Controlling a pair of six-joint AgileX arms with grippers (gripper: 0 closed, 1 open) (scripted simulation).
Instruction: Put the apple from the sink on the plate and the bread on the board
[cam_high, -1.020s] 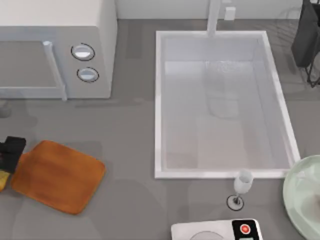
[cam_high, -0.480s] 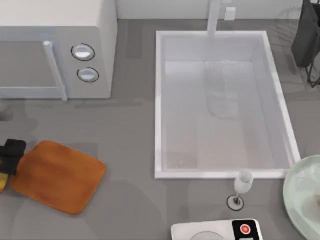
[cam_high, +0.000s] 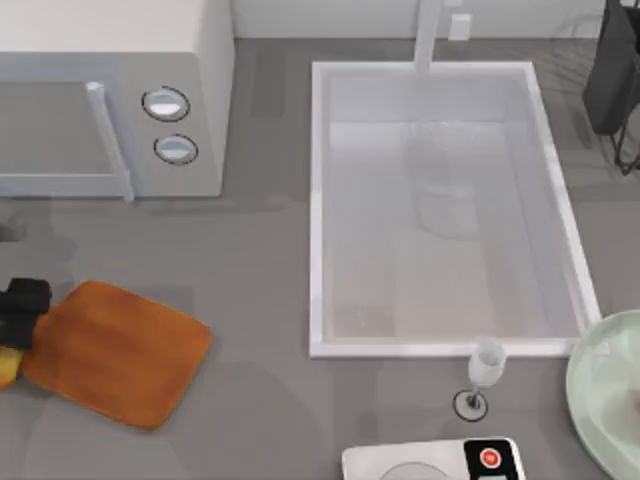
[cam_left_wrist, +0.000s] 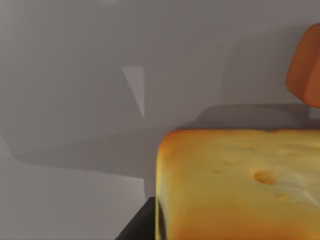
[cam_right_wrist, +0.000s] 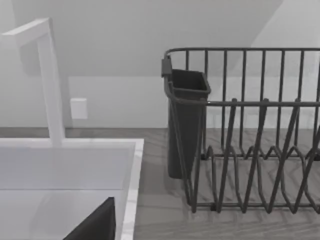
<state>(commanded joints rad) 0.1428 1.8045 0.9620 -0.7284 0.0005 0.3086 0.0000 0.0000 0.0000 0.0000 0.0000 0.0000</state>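
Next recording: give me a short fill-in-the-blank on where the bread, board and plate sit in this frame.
1. The bread sits at the top view's ____ edge, beside the board.
2. The board's top carries ____.
3. The plate lies at the table's ____ edge, near the wine glass.
4. The sink holds no ____.

Missing words: left; nothing; right; apple

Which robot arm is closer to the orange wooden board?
Left. The left pincer sits right at the board's left edge with the bread. The right arm is far off, beyond the sink.
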